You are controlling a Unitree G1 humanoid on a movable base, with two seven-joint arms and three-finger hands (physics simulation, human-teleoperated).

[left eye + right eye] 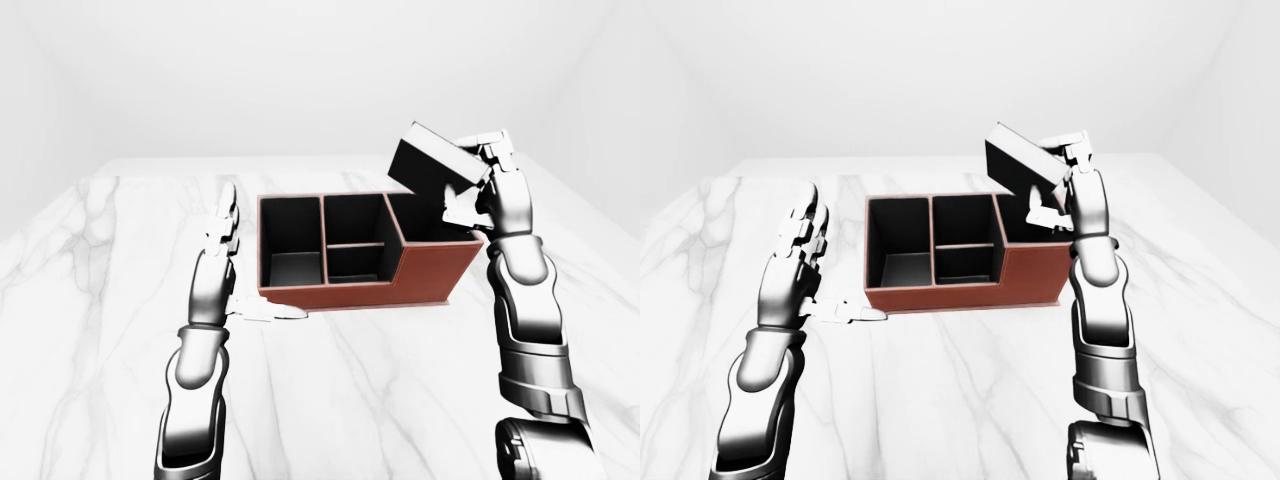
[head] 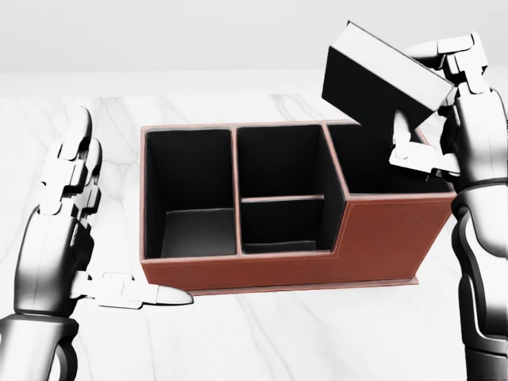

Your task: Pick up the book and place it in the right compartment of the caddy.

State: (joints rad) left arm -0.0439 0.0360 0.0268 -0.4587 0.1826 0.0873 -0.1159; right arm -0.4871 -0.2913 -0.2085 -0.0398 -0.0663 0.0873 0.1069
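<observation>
Right hand (image 2: 444, 103) gripped the book (image 2: 381, 79), fingers (image 2: 456, 55) over its top edge and thumb (image 2: 417, 159) underneath. Book was dark-covered with a pale page edge showing, tilted with its left end higher in the head view. It was held in the air above the right compartment (image 2: 381, 163) of the caddy (image 2: 373, 238), low corner just over that compartment's opening, not touching any wall as far as I could tell. Caddy was red-brown with black lining: a tall left bin, two smaller middle bins split by a divider, and the taller right section. It sat on the white marble table (image 2: 278, 341). Left hand (image 2: 71, 214) was open, fingers straight, thumb (image 2: 139, 292) pointing right near the caddy's lower left corner, holding nothing.
</observation>
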